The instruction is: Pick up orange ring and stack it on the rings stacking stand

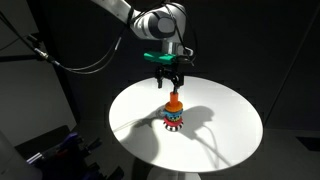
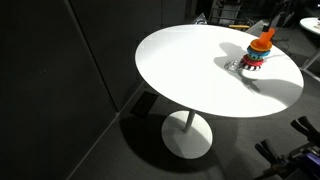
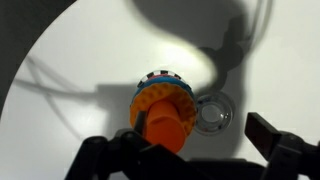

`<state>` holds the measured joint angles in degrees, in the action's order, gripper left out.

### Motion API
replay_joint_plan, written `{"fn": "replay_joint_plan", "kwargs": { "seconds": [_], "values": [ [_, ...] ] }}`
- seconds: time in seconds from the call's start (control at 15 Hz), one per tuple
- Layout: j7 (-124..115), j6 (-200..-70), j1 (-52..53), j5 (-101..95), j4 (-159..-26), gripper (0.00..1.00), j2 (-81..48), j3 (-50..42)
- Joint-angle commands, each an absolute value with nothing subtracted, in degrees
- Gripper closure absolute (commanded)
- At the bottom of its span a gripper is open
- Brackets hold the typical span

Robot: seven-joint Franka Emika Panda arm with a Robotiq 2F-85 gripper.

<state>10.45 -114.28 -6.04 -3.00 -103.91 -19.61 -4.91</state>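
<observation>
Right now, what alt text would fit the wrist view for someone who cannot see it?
Seen from above, an orange ring sits around the peg of the stand on a white table. The dark fingers stand apart at the bottom edge, either side of the peg.

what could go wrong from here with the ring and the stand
1. The yellow-orange plastic doughnut ring sits high on the small toy stacking stand with striped base rings. I cannot tell if it is fully seated, so it may sit crooked.
2. The open gripper hangs just above the stand. A sideways retreat could catch a finger on it and tip it.
3. A small clear round disc lies beside the base and could get knocked.
</observation>
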Motion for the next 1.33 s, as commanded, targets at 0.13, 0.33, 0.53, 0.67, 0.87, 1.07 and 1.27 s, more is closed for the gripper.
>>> {"fn": "replay_joint_plan", "kwargs": {
  "seconds": [0.13,0.33,0.53,0.67,0.87,1.07,1.27],
  "values": [
    [12.1,-115.6,-6.5,-3.9,-109.3,0.0,-14.8,-4.7],
    [11.8,-117.9,-6.6,-3.8,-112.5,0.0,-12.4,-4.9],
    [11.7,-121.2,-6.8,-3.5,-116.4,0.0,-9.6,-5.2],
    [11.8,-123.1,-7.0,-3.5,-118.8,0.0,-7.8,-5.5],
    [12.0,-124.8,-7.2,-3.3,-121.6,0.0,-5.4,-5.9],
    [12.1,-124.9,-7.3,-3.1,-122.8,0.0,-4.1,-6.2],
    [11.2,-123.8,-7.0,-3.0,-121.3,0.0,-5.8,-6.2]
  ]
}}
